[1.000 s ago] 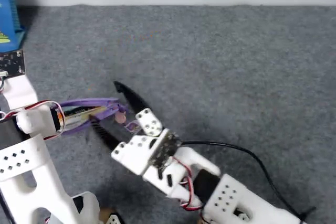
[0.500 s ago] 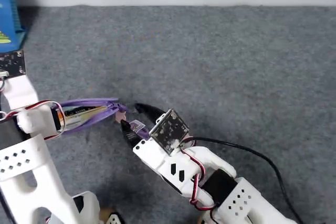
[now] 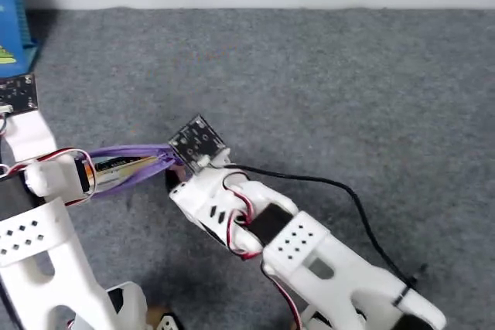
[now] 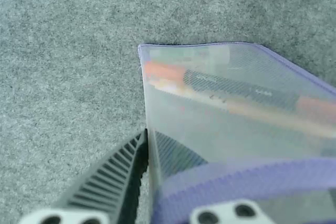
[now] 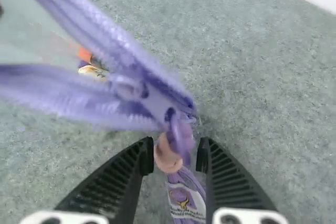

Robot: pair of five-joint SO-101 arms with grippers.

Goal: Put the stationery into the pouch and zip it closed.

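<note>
Holding the pouch [image 3: 128, 166] at one end, we are working just over the grey mat [image 3: 348, 83]. Our left gripper [image 4: 149, 150] is clamping one short end, its ribbed dark finger [image 4: 113, 187] pressing flat against the clear wall close to the corner. The pouch is stretching away from that gripper toward our right gripper [image 5: 174, 153], which is meeting it at the far end. From above we are seeing into the pouch's open mouth, with the pens between two purple strips.

The pouch is showing see-through plastic sides, faintly ribbed, with a purple border. Through the wall in front of the left gripper we are making out pens [image 4: 236, 90]: a dark grey barrel and orange and yellow lengths lying along the pouch.

At the right gripper, the two purple zip strips [image 5: 105, 51] are spreading apart away from the slider [image 5: 128, 88], so the mouth is gaping. The zip pull [image 5: 181, 129] is hanging between the right gripper's black fingers [image 5: 126, 174], with a pale pink bead [image 5: 165, 158] and a small purple tag [image 5: 186, 203] beneath it. Those fingers are still part open on both sides of the pull.
</note>
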